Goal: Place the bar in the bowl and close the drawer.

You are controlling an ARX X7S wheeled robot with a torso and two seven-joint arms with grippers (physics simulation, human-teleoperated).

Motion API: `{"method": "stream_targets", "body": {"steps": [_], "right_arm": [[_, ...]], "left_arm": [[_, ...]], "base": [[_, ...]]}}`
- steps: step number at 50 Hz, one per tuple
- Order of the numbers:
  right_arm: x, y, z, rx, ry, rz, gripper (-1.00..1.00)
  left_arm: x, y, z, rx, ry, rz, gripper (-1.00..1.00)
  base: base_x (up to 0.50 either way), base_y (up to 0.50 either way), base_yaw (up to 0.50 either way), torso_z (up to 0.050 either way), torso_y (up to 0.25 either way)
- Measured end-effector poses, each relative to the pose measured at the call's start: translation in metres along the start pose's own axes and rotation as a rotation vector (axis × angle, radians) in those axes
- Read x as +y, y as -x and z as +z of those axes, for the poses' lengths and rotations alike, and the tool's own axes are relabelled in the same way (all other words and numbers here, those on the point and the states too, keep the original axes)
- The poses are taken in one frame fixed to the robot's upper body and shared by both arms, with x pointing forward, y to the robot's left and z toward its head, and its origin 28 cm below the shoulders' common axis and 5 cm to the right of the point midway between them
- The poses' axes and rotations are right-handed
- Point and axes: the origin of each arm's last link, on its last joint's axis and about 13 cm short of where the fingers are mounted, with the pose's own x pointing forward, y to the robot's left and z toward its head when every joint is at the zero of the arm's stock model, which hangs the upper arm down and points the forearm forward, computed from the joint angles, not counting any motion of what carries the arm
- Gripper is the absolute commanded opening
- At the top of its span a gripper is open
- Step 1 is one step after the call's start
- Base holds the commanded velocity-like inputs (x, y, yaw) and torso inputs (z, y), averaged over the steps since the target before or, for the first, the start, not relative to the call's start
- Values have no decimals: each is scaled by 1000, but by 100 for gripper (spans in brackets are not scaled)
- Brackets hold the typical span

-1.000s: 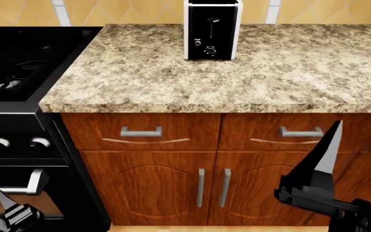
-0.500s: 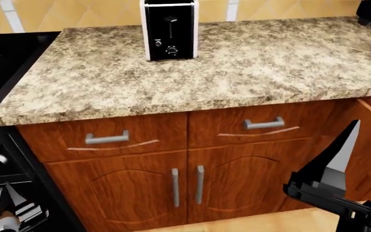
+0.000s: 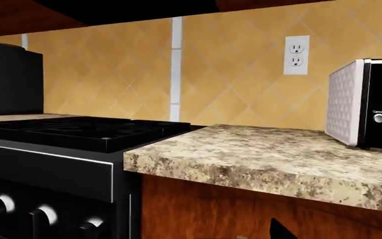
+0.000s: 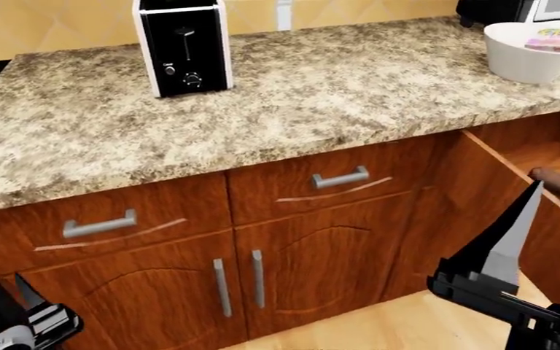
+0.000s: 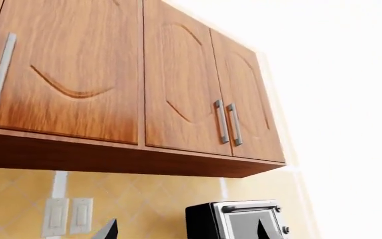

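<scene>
Here the head view carries nearly everything that matters. The bar [image 4: 557, 182] lies inside the open drawer [image 4: 513, 211], which juts out below the countertop's front edge at its right end. The bowl [image 4: 533, 52] stands on the countertop [image 4: 358, 95] near its back right corner, well apart from the toaster [image 4: 183, 47] toward the back left; something colourful with unreadable print rests at the bowl's rim. Two closed drawers with horizontal handles [image 4: 340, 178] and a pair of cabinet doors sit under the front edge.

The right gripper [image 4: 499, 255] hangs low in front of the open drawer, touching nothing; only one long finger shows clearly, so how far its jaws stand apart I cannot tell. The left gripper [image 4: 27, 317] sits low in front of the cabinets, partly out of frame, and its jaws cannot be judged either.

The left wrist view alone shows the black stove [image 3: 78, 134] butting against the countertop's left edge, a wall socket [image 3: 296, 55] on the tiled backsplash, and the toaster's white patterned side. Small lettering above its knob is too small to read.

The right wrist view shows the upper wall cabinets [image 5: 111, 74], light switches, and the toaster oven [image 5: 240, 219] beneath them.
</scene>
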Motion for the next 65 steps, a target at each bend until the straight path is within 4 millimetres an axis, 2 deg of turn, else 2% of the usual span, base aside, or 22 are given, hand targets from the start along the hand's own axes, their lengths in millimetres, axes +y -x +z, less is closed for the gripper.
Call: {"method": "stream_targets", "body": {"steps": [11,46,65], "right_arm": [[0,1,-3,3,-7,-4,100],[3,6,-8,-12,-49,15,100],[5,7,-10,-11,-48,25,100]], "left_arm": [[-2,0,2,-19,-4,-25,100],[-21,14,27,-371,43,-301,100],[-25,19,29,-429,59,-382,100]], "base": [[0,0,-419,0,0],[0,0,-351,0,0],[0,0,-368,0,0]]}}
